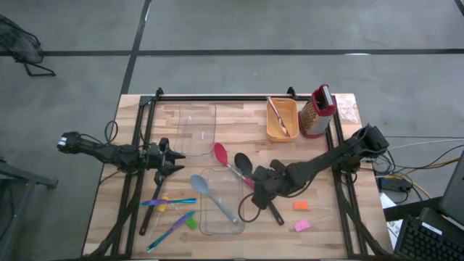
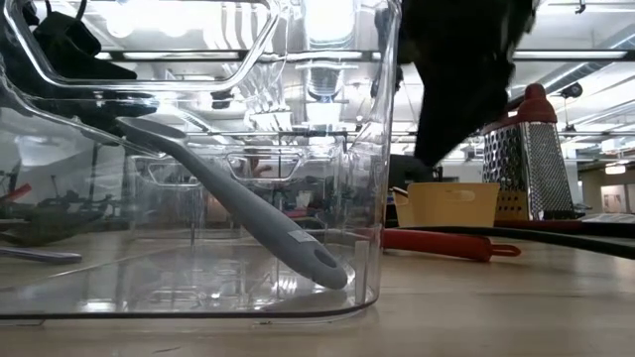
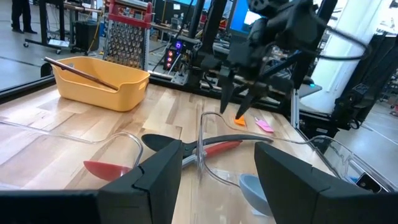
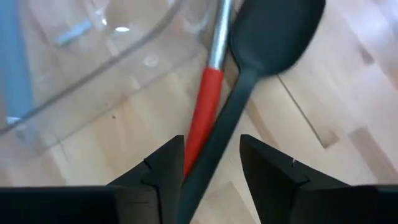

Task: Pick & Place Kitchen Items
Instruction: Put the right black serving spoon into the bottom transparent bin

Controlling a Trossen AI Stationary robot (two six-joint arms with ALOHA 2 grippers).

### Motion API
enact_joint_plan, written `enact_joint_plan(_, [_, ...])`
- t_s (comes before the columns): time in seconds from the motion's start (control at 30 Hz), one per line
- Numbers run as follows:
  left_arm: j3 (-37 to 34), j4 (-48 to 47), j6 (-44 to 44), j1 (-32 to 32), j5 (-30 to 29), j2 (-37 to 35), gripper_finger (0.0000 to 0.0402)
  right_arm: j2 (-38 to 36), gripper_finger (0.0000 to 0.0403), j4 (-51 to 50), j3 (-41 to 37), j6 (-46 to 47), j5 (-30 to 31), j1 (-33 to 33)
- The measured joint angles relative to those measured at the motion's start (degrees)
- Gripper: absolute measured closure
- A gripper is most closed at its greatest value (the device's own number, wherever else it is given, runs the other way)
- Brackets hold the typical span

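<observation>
A red spoon [image 1: 221, 154] and a black spoon [image 1: 243, 164] lie side by side on the wooden table, handles running toward its near right. My right gripper [image 4: 211, 169] hangs open over both handles, slanting down; the red handle [image 4: 204, 106] and the black spoon [image 4: 273, 28] show between its fingers, which stay clear of them. A light-blue spoon [image 2: 238, 213] leans in a clear bin [image 1: 221, 210], its handle end on the bin's floor. My left gripper [image 3: 217, 180] waits open and level at the table's left.
A second clear bin [image 1: 197, 123] stands at the back. A yellow basket [image 1: 281, 119] holding a stick sits beside a red-topped grater [image 1: 317, 112]. Orange [image 1: 300, 206] and pink [image 1: 302, 225] chunks lie near right. Coloured sticks [image 1: 170, 217] and a green chunk [image 1: 191, 222] lie near left.
</observation>
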Motion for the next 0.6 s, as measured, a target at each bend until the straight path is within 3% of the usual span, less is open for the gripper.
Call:
enact_joint_plan(0.27, [0.0, -0.01, 0.01, 0.02, 0.0, 0.02, 0.0193, 0.43, 0.0256, 5.58, -6.93, 4.69, -4.96, -1.17])
enact_joint_plan(0.43, [0.0, -0.01, 0.01, 0.0, 0.0, 0.02, 0.0193, 0.43, 0.0235, 12.79, -9.79, 5.49, -7.96, -1.07])
enact_joint_plan(0.6, [0.0, -0.01, 0.0, 0.02, -0.01, 0.02, 0.0193, 0.43, 0.021, 12.96, -11.27, 6.73, -8.72, -0.7])
